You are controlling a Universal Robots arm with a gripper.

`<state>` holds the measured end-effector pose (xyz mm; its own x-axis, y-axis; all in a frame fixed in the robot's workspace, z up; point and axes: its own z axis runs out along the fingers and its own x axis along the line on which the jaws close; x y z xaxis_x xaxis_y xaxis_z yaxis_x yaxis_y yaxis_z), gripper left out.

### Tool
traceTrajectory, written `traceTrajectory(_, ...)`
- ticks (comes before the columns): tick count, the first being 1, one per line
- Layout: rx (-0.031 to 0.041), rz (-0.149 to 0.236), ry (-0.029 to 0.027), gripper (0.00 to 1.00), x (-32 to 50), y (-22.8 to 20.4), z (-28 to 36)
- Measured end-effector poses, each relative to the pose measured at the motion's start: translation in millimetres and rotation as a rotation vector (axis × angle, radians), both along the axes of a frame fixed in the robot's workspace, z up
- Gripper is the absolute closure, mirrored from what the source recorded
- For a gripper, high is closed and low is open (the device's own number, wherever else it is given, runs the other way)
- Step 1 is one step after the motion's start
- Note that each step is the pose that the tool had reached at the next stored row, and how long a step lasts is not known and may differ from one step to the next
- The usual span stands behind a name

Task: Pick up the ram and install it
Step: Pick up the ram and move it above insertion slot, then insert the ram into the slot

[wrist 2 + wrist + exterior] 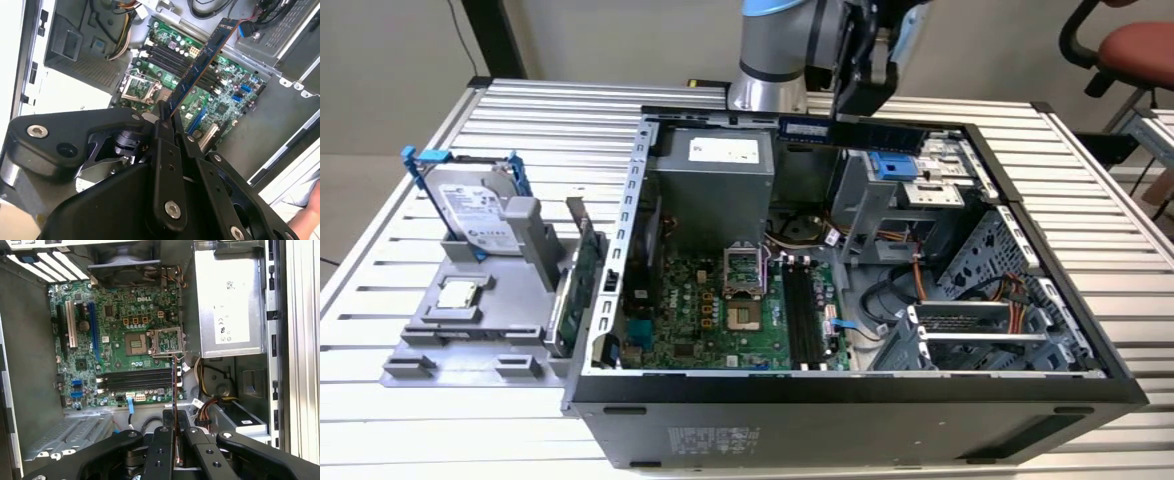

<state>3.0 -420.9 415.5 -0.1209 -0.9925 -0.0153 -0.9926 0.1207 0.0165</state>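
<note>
**Ram up over the open case**

The gripper (861,108) was clamped on the ram (894,129), holding it level in the air above the far rim of the computer case (854,410), at about twelve o'clock from the motherboard (707,320) in the exterior view, well apart from the black memory slots (803,315).

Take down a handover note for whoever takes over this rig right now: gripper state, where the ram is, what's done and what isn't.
The gripper is shut on the ram and holds it in the air above the open computer case.
In the exterior view the ram lies level near the case's far edge. In both wrist views it hangs over the motherboard.
The black slots on the motherboard look empty.
Done: the ram is picked up.
Left: installing it. The ram touches no slot yet.
</note>
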Motion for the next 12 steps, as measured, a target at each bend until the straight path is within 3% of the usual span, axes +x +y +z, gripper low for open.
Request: traceTrajectory(12,0.0,-0.103,0.0,1.0,0.0,0.0,0.0)
